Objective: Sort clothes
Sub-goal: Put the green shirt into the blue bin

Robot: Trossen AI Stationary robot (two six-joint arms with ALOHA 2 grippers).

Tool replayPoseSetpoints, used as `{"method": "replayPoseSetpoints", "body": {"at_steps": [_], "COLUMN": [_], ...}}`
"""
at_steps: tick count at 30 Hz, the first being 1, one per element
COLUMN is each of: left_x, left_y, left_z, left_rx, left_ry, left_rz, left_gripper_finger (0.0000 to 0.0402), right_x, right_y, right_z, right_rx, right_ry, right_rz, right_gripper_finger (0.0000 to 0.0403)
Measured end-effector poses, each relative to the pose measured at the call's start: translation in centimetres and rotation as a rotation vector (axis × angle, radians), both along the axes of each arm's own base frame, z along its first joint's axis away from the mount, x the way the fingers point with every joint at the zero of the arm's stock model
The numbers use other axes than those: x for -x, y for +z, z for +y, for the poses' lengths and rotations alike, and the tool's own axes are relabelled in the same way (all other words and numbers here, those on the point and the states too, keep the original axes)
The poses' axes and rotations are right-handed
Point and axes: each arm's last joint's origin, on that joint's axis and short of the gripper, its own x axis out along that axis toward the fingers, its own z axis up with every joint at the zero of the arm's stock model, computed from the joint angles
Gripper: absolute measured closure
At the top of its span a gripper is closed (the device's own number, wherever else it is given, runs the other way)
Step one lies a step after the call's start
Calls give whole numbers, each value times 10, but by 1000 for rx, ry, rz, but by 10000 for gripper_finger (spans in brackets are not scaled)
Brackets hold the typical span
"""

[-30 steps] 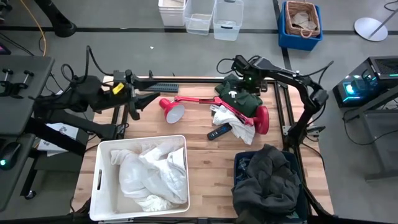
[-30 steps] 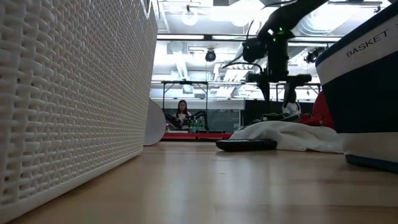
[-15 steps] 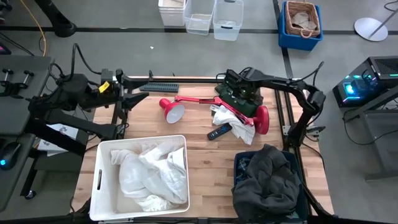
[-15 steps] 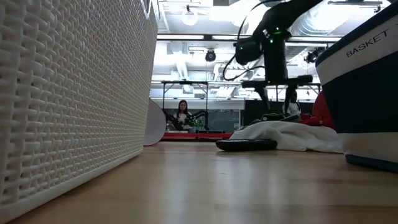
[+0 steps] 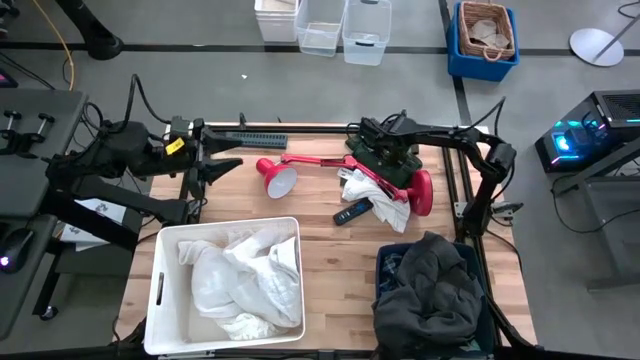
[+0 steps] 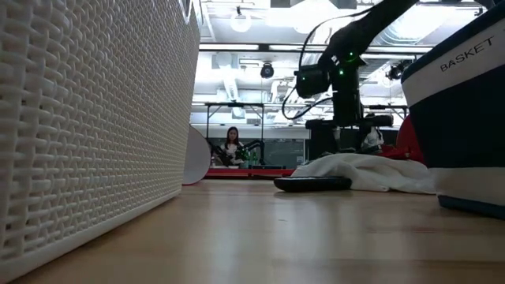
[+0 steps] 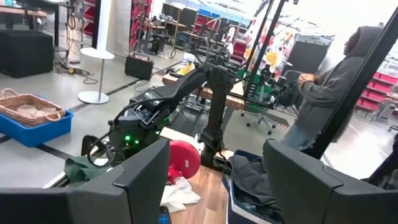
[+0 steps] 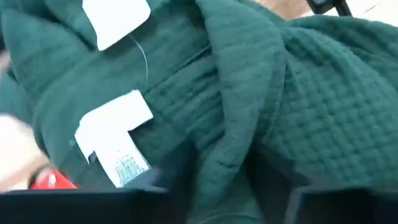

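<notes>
Your right gripper (image 5: 385,152) is down on the dark green garment (image 5: 392,161) at the far right of the table (image 5: 330,250), just beside the red lamp's base (image 5: 422,193). The right wrist view is filled with green quilted fabric (image 8: 298,118) and its white labels (image 8: 115,134). The fingers are buried at the edge of that view, so you can't tell how far open they are or whether they have any cloth pinched; looks like contact, not confirmed.

Your left gripper (image 5: 222,167) sits at the far left edge of the table, well apart from the clothes. Its fingers (image 7: 143,177) are spread wide in the left wrist view with nothing between them.

Where the clothes are:
- A white garment (image 5: 375,200) lies under and beside the lamp arm (image 5: 320,160), touching the green one. In the low view it shows as a low white heap (image 6: 363,171) behind the black remote (image 6: 308,183).
- White garments (image 5: 245,280) fill the white bin (image 5: 160,290) at the near left.
- The dark grey garment (image 5: 435,290) is piled in the navy bin (image 5: 385,262) at the near right, spilling over its rim.

The lamp head (image 5: 277,178) points toward the near edge of the table. A person in a grey hoodie (image 7: 336,81) stands beyond the table in the left wrist view.
</notes>
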Motion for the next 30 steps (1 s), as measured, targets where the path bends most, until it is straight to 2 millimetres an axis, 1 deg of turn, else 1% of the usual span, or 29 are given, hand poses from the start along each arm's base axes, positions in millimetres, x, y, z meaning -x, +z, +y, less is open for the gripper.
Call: {"method": "replayPoseSetpoints", "body": {"at_steps": [3, 4, 7, 9, 11, 13, 16, 18, 19, 20, 22, 24, 27, 28, 30], "left_x": [0, 0, 0, 0, 0, 0, -1, -3, -4, -6, -8, -11, -17, -20, -24], "left_y": [1, 2, 3, 4, 4, 5, 5, 6, 6, 5, 6, 6, 6, 6, 6], "left_z": [0, 0, 1, 1, 1, 1, 2, 2, 2, 3, 3, 3, 3, 3, 3], "left_rx": [-1, -7, -22, -21, -22, -21, -21, -21, -21, -21, -20, -20, -19, -18, -16], "left_ry": [3, 8, 17, 27, 38, 48, 67, 84, 94, 106, 130, 150, 172, 175, 175], "left_rz": [-12, -16, -25, -37, -40, -46, -48, -55, -54, -54, -60, -62, -67, -71, -78], "left_gripper_finger": [156, 156, 156, 156, 156, 156, 156, 156, 156, 156, 156, 156, 156, 156, 156], "right_x": [5, 6, 9, 13, 19, 26, 45, 66, 80, 96, 124, 148, 170, 174, 171], "right_y": [8, 12, 28, 48, 79, 118, 195, 249, 273, 294, 330, 357, 382, 387, 392], "right_z": [1, 2, 12, 21, 32, 46, 74, 97, 108, 118, 137, 152, 167, 170, 175], "right_rx": [-31, -25, -5, 59, 150, 294, 586, 813, 913, 1003, 1163, 1295, 1418, 1441, 1455], "right_ry": [91, 128, 197, 257, 294, 348, 459, 530, 550, 575, 622, 675, 748, 773, 823], "right_rz": [0, 2, -6, -27, -74, -157, -375, -536, -608, -670, -787, -876, -969, -984, -992], "right_gripper_finger": [364, 382, 395, 398, 399, 399, 400, 400, 401, 401, 401, 402, 402, 402, 402]}}
